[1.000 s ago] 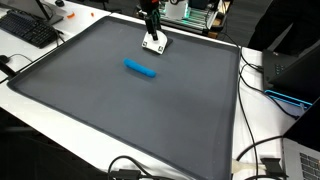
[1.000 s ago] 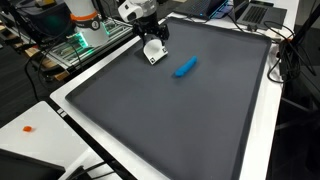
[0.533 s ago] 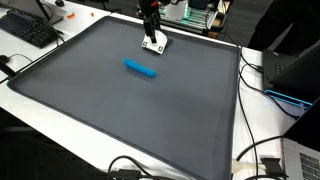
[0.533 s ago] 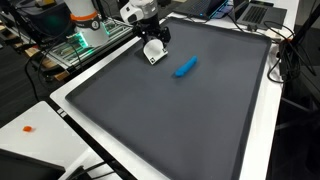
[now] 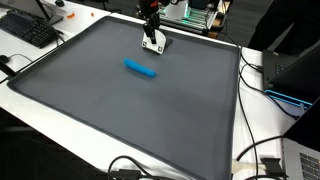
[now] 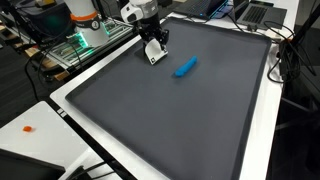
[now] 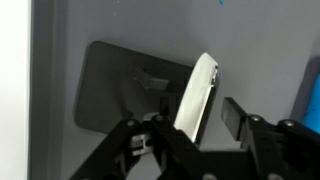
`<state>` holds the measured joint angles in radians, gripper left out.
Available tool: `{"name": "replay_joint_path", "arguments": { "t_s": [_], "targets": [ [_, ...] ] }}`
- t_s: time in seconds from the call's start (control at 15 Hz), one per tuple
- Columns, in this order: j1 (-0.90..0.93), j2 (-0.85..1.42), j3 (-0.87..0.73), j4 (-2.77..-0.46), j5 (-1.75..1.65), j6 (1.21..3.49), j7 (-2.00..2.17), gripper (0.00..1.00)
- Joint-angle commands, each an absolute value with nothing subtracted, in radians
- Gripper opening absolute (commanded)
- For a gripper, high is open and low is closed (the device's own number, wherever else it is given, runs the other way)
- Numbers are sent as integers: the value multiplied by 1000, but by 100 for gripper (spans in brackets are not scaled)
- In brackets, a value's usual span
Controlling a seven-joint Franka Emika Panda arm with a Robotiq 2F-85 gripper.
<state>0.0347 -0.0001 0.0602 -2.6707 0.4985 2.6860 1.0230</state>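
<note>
A keyboard (image 5: 30, 28) sits at the left, off the grey mat (image 5: 120, 110). A blue cylinder (image 5: 140, 68) lies on the mat. Just right of it, near the far edge, the gripper (image 5: 151, 35) is closing its fingers around a tilted white block (image 5: 154, 44).

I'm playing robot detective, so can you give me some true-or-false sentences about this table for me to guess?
1. The tool grips a white block. False: its fingers are still closing around it.
2. The blue cylinder touches the white block. False: they lie apart.
3. The blue cylinder lies on the dark grey mat. True.
4. The mat is bright red. False: it is dark grey.
5. A black keyboard sits on the mat. False: it is beside the mat, on the white table.
</note>
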Motion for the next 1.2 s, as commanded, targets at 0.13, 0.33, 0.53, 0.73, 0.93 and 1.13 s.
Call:
{"name": "replay_joint_path", "arguments": {
  "t_s": [0.13, 0.33, 0.53, 0.73, 0.93, 1.13],
  "targets": [
    [51, -9, 65, -2691, 555, 2724, 1039, 11],
    [54, -14, 67, -2684, 590, 2718, 1036, 0],
    [55, -16, 68, -2679, 578, 2719, 1050, 1],
    [57, -31, 69, -2669, 566, 2714, 1051, 1],
    [57, -51, 70, -2653, 515, 2693, 1046, 1],
    [57, -70, 70, -2628, 477, 2661, 1020, 1]
  ]
}}
